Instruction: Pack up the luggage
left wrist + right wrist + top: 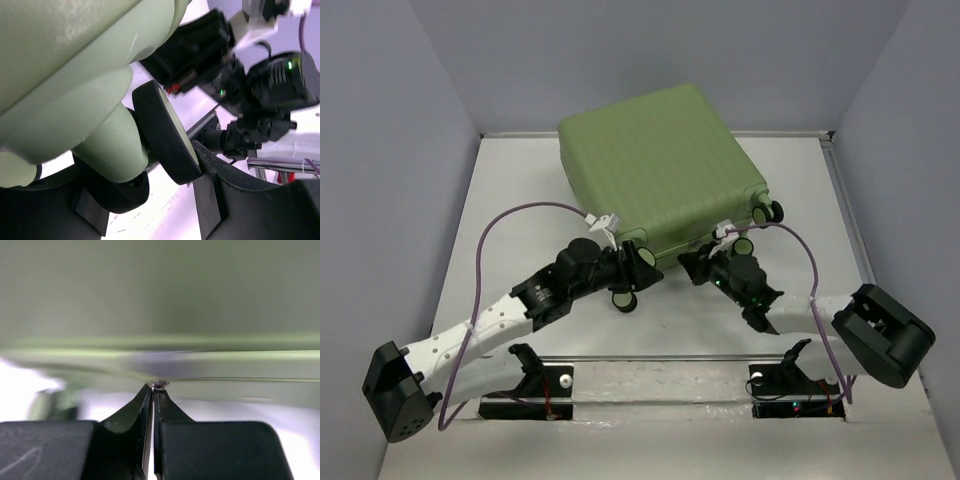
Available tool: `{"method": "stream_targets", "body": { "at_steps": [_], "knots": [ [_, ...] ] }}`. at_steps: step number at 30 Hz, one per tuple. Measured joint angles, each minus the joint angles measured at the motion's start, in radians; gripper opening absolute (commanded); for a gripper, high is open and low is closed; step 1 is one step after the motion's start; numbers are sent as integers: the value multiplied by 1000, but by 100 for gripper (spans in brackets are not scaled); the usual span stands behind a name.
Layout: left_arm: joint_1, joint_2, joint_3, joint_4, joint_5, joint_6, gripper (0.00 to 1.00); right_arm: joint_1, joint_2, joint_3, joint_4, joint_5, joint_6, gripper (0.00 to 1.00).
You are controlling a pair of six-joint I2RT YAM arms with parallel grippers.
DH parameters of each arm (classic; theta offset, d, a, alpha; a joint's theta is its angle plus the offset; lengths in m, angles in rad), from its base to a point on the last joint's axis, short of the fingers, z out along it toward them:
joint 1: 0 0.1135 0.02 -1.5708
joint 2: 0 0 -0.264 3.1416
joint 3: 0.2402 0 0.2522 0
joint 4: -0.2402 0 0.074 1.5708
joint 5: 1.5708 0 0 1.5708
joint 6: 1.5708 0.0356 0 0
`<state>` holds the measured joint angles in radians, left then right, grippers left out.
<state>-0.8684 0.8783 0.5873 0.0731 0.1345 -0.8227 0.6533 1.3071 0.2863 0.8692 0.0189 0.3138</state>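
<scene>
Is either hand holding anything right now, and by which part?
Right hand is pinched shut on a small metal tab at the suitcase seam. Left hand straddles a wheel; whether it grips it cannot be told.

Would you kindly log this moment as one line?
suitcase closed | left end effector straddling caster wheel, grip cannot be told | right end effector shut on small metal tab
</scene>
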Motion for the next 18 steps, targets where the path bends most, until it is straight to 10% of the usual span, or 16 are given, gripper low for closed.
{"method": "stream_targets", "body": {
  "at_steps": [6, 18],
  "knots": [
    [12, 181, 219, -164, 74, 32, 6, 431, 145, 127, 60, 212, 112, 7],
    [53, 199, 237, -172, 102, -5, 6, 573, 512, 258, 450, 516, 251, 7]
  ]
}}
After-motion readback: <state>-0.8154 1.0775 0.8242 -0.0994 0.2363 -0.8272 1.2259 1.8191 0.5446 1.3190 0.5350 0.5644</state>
